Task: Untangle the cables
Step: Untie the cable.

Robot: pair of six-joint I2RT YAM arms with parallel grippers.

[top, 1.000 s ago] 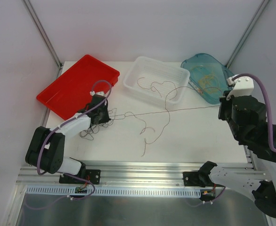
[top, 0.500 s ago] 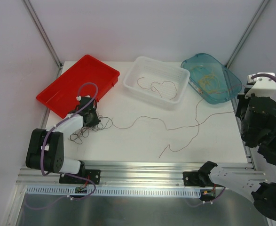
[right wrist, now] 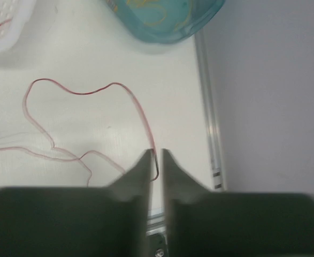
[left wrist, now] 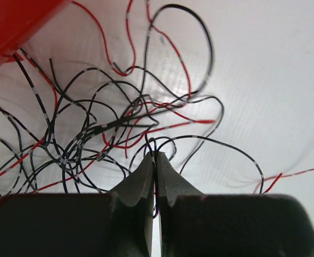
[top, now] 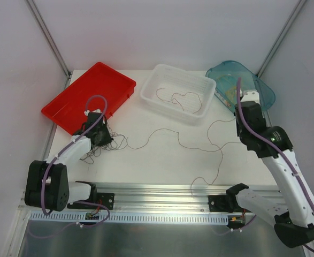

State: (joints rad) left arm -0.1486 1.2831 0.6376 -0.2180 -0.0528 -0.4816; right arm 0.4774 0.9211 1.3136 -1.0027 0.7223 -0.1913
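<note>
The right arm has swung in from the far right edge and now hangs over the white desk [top: 146, 166] just beside the translucent teal plastic tray [top: 226, 69]. The long thin red wire [right wrist: 84, 93] has gone slack and lies in loose loops across the middle of the desk.

The right end effector [right wrist: 157, 155] has its jaws parted by a narrow slit. The red wire's end runs into that slit, but it looks too thin to be clamped there. The left end effector [left wrist: 155, 158] has its jaws pressed together, pinching a black strand at the near edge of the knot of thin black and red wires [left wrist: 108, 128]. That knot lies on the desk just beside the red plastic tray [top: 71, 101].

One more reddish wire lies curled in the white ribbed plastic basket [top: 162, 80], and yellow-orange wires [top: 231, 88] lie in the teal tray.

The wires are judged to be almost weightless, limp and yet springy, holding their curl. They are thin enough to slip between the pads unless the pads close fully, and a hard tug would likely tighten the crossings and drag the whole knot. The best hold is probably a free end or an outer loop, away from the dense centre, drawn out slowly while the other end effector anchors the knot.
</note>
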